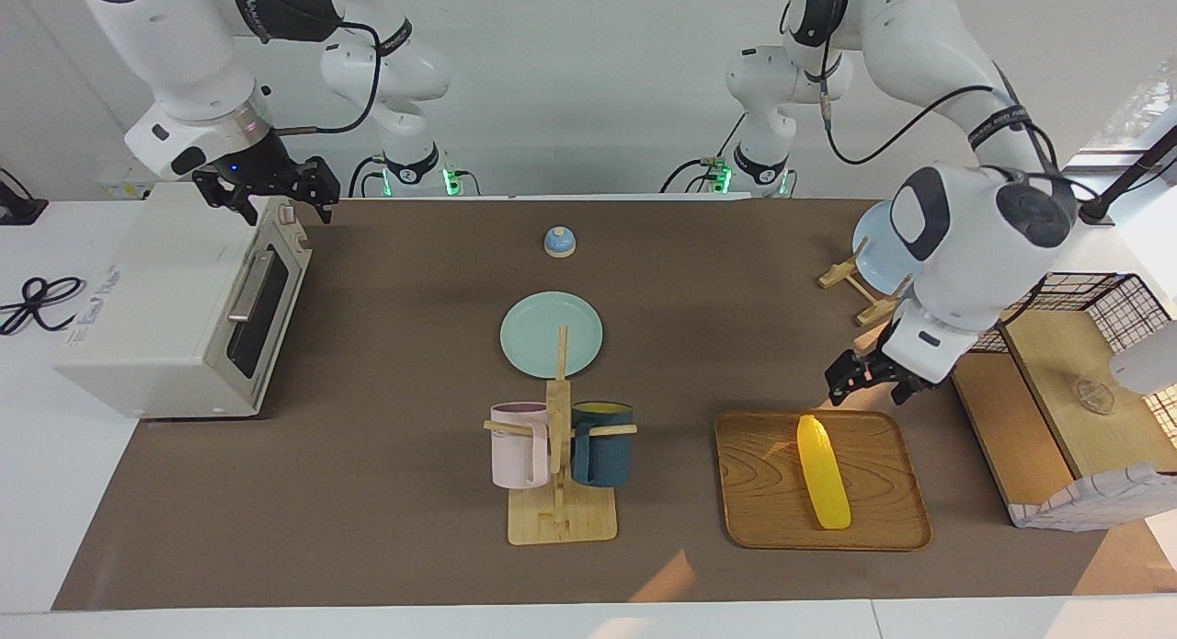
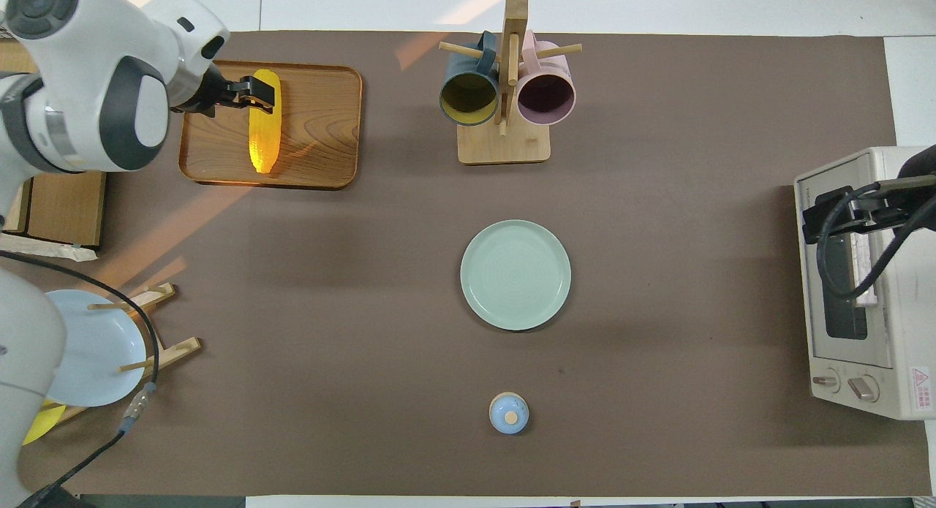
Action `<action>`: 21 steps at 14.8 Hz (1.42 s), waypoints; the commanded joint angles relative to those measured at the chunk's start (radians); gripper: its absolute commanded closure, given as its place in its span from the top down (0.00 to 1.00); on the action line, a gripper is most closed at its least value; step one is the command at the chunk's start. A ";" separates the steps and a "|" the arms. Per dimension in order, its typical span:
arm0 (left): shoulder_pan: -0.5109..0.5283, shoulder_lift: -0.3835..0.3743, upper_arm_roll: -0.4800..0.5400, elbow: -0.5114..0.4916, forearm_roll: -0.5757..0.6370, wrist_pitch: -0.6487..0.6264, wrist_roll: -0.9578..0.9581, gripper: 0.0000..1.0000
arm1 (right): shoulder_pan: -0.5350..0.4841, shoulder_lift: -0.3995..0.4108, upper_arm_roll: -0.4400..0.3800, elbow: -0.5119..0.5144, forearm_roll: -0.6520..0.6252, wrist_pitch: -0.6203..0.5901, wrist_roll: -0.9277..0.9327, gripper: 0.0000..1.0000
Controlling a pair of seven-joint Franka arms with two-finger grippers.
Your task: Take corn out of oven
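The yellow corn (image 1: 823, 472) lies on a wooden tray (image 1: 883, 519) toward the left arm's end of the table; it also shows in the overhead view (image 2: 262, 128). My left gripper (image 1: 868, 393) is open and empty, raised well above the corn and the tray, not touching it; it also shows in the overhead view (image 2: 257, 96). The off-white oven (image 1: 175, 308) stands at the right arm's end with its glass door shut. My right gripper (image 1: 273, 198) is open and empty over the oven's door side.
A wooden mug rack (image 1: 559, 492) holds a pink mug (image 1: 518, 444) and a dark blue mug (image 1: 602, 442). A pale green plate (image 1: 551, 334) and a small blue bell (image 1: 559, 241) lie mid-table. A plate stand with a light blue plate (image 1: 874, 253) and a wire basket (image 1: 1094, 299) sit by the left arm.
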 commanded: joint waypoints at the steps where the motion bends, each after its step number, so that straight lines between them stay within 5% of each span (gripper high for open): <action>1: 0.005 -0.117 0.000 -0.043 0.005 -0.117 -0.012 1.00 | -0.018 0.015 0.005 0.021 0.028 0.001 0.012 1.00; 6: 0.011 -0.300 0.000 -0.112 0.005 -0.322 -0.014 1.00 | -0.017 0.015 0.007 0.021 0.027 0.001 0.012 1.00; 11: 0.000 -0.447 -0.002 -0.353 0.005 -0.287 -0.029 1.00 | -0.017 0.015 0.007 0.021 0.027 0.001 0.014 1.00; 21: 0.028 -0.397 -0.013 -0.258 0.023 -0.267 -0.029 1.00 | -0.015 0.015 0.008 0.021 0.027 0.001 0.014 1.00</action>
